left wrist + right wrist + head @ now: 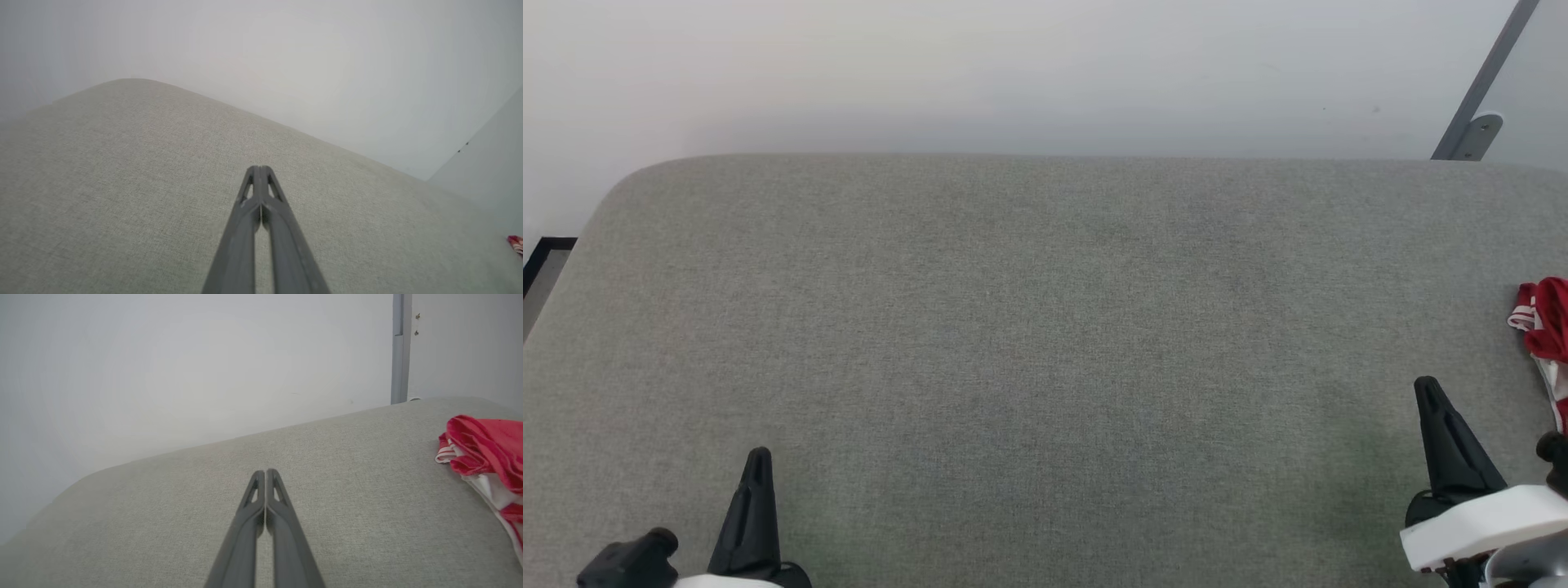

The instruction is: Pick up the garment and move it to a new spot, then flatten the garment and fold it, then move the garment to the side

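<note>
The garment [1547, 327] lies crumpled at the far right edge of the grey fabric surface [1029, 327], red with white parts and striped trim. The right wrist view shows the garment [486, 453] bunched up at the right, partly cut off by the frame. A small corner of the garment [515, 243] peeks in at the right edge of the left wrist view. My right gripper [1425, 385] hovers left of it, apart from it, shut on nothing; its fingertips meet in its own view [265, 472]. At the lower left, my left gripper [758, 453] is shut and empty too [258, 168].
A pale wall [1013, 73] rises behind the surface. A grey metal post with a bracket [1478, 106] stands at the back right. The surface's rounded left corner drops to a dark-edged floor strip [543, 261].
</note>
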`<state>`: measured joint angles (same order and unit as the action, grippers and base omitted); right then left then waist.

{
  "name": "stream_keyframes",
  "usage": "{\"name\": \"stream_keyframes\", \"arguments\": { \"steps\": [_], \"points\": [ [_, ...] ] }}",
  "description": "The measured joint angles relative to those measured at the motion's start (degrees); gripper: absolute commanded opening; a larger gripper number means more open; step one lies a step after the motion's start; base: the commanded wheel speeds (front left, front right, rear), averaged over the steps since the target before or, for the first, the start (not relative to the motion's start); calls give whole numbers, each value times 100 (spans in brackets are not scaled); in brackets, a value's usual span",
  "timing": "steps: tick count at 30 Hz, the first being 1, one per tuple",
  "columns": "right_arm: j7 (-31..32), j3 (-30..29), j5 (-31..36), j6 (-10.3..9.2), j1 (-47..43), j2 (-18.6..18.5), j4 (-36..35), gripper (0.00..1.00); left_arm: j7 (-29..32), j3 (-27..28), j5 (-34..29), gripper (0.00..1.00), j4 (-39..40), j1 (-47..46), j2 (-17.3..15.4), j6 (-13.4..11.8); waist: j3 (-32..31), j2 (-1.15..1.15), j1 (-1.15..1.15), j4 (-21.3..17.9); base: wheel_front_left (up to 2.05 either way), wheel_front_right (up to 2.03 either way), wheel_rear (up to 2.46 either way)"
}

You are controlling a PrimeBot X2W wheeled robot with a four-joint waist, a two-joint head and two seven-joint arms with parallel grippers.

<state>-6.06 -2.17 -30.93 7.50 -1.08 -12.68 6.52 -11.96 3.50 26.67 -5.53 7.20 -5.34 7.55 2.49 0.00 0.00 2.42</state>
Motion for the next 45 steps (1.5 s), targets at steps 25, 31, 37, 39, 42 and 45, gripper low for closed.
{"name": "stream_keyframes", "arguments": {
  "steps": [25, 31, 37, 39, 42, 45],
  "points": [
    [406, -145, -1980, -1, 215, 314, 261, 0, 500, -18, 2214, 0, -294, -387, -2, 0, -51, 0, 0, -54, 0, 0, 0],
    [479, -169, -2373, -1, 281, 370, 303, 0, 600, -18, 2654, 0, -337, -487, 1, 0, -64, 0, 0, -67, 0, 0, 0],
    [557, -188, -2752, -1, 296, 425, 336, 0, 716, -13, 3061, 0, -382, -582, 4, 0, -76, 0, 0, -79, 0, 0, 0],
    [582, -194, -2869, -1, 313, 449, 348, 0, 750, -11, 3166, 0, -401, -590, 7, 0, -80, 0, 0, -84, 0, 0, 0],
    [605, -201, -2984, -1, 333, 477, 358, 0, 782, -9, 3329, 0, -422, -596, 8, 0, -84, 0, 0, -88, 0, 0, 0],
    [647, -213, -3158, -1, 366, 501, 385, 0, 840, -4, 3493, 0, -447, -649, 11, 0, -90, 0, 0, -94, 0, 0, 0]
  ]
}}
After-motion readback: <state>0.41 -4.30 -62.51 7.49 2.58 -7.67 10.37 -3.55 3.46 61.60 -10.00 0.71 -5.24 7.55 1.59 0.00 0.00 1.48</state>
